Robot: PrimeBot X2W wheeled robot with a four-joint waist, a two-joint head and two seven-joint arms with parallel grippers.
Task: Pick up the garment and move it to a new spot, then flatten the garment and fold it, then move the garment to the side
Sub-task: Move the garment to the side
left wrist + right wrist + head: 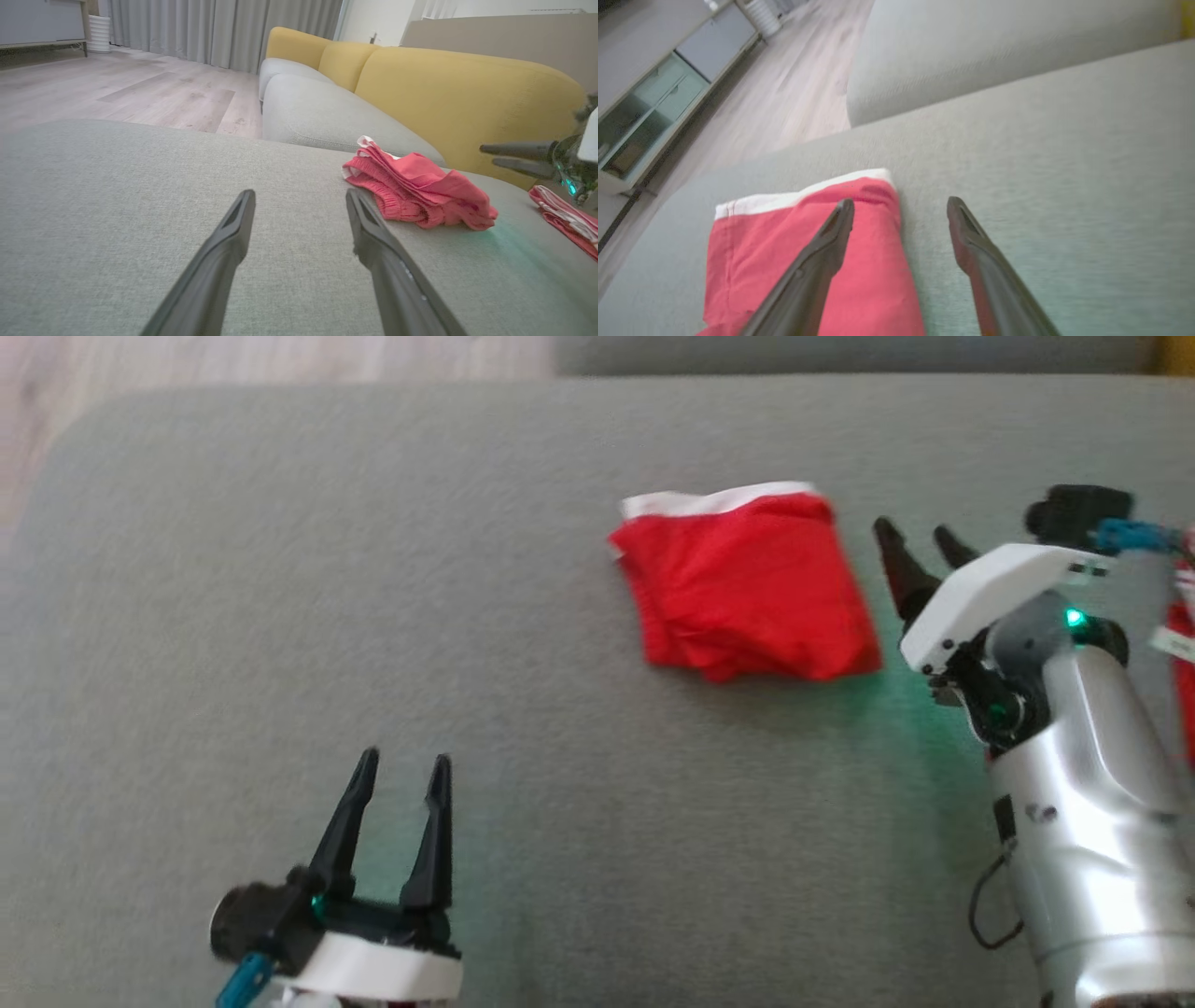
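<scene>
The red garment [747, 588] is lying folded into a compact, roughly square bundle on the grey cushion [280, 616], nearer its far edge and right of the middle. A white band is running along the garment's far side, and layered folds are showing along its near side.

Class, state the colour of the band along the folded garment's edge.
White band on the red cloth garment; best in head view.

Soft even daylight, slight blur, green glow on the cushion [896, 709].

Red garment [747, 588] with a white band [719, 500] on a grey cushion [373, 616]; yellow backrest [448, 88].
</scene>
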